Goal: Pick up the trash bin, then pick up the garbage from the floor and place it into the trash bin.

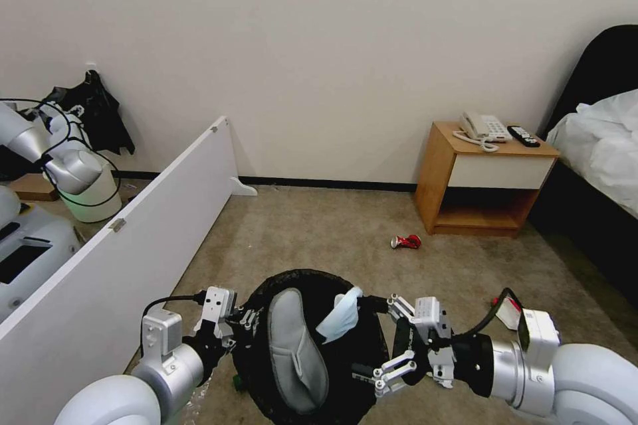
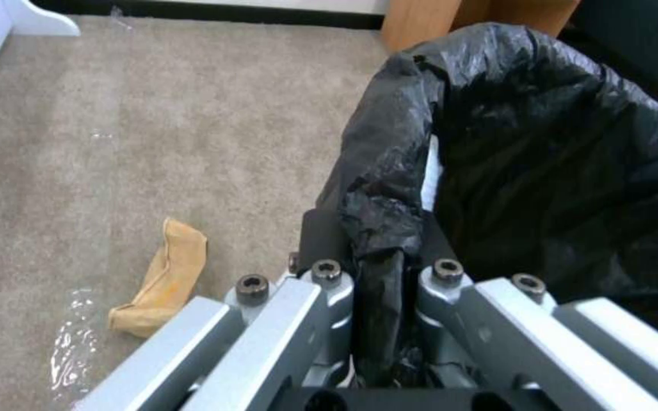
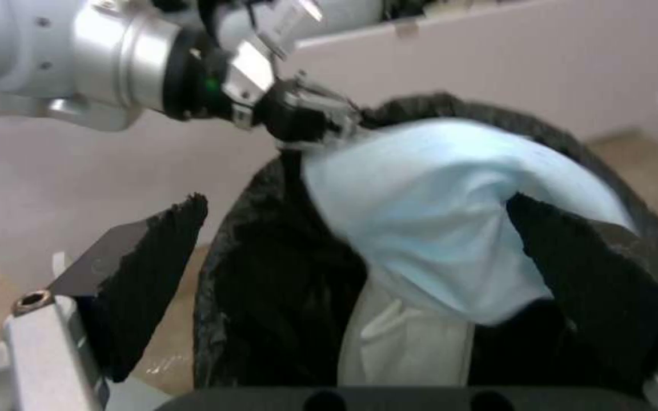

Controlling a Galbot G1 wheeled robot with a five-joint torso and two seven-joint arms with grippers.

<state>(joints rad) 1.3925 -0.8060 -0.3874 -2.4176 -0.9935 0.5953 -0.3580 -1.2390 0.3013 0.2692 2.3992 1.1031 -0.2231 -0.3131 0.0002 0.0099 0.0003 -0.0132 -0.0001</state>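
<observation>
Bin: round trash bin (image 1: pixel 312 345) lined with crinkly black plastic, bottom centre of head view, holding a grey slipper (image 1: pixel 296 352); pale blue cloth (image 1: pixel 340 315) inside its rim.
Left gripper (image 1: pixel 242 320): clenched on the rim, keeping it aloft.
Right gripper (image 1: pixel 389 339): released, fingers spread beside the cloth.
Floor: crushed red can (image 1: pixel 406 242) lies mid-frame on beige carpet (image 1: pixel 319 232), uncollected.

Even, soft indoor light; right wrist view blurred, head view sharp

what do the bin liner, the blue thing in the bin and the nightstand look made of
Bin liner: thin glossy black plastic, crinkled, with shiny highlights. Blue cloth: soft pale-blue fabric, possibly nonwoven; it drapes and folds matte. Nightstand: wood or wood-look laminate, smooth orange-brown, with a white drawer front.
</observation>
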